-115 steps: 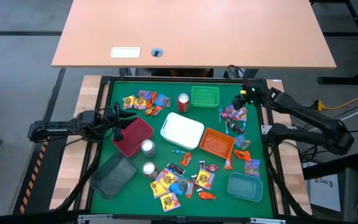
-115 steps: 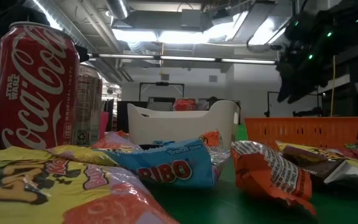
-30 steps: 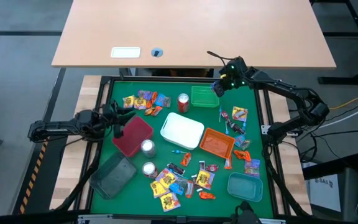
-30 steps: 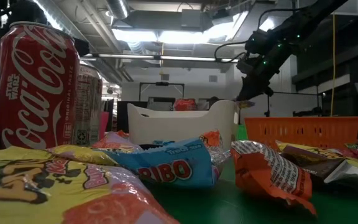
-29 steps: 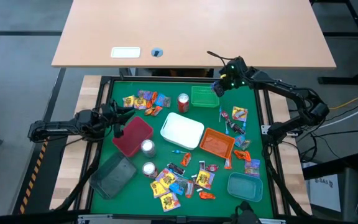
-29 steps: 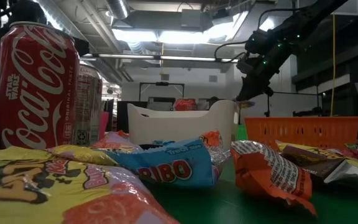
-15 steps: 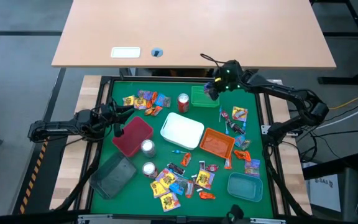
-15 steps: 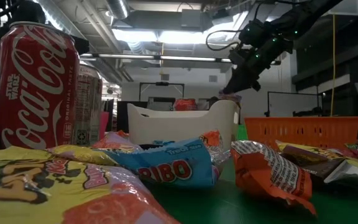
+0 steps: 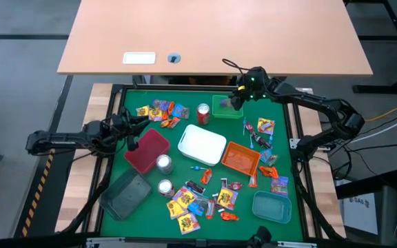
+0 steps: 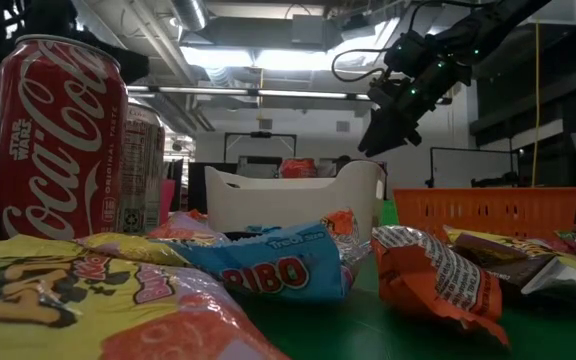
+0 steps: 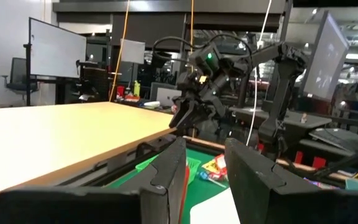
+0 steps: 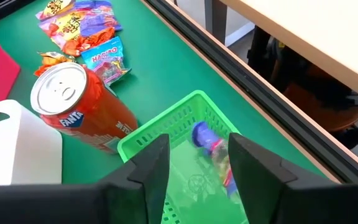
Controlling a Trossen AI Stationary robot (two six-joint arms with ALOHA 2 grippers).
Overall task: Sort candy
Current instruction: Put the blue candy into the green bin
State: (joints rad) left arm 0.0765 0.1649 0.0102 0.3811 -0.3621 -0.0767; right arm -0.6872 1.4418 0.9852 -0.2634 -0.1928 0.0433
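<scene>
Right wrist view: purple-blue candy point(image 12: 211, 150), seemingly mid-drop, between open right hand point(image 12: 194, 165) fingers.

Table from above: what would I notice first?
Bright wrapped candy lies scattered over the green mat among coloured plastic trays. The right tool hangs open over the green basket tray at the far edge, where a purple-blue packet shows between its fingers.

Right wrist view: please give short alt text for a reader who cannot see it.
The right gripper, open, hangs over a green basket with a purple-blue candy in it. An orange Fanta can stands beside the basket on the green mat.
</scene>
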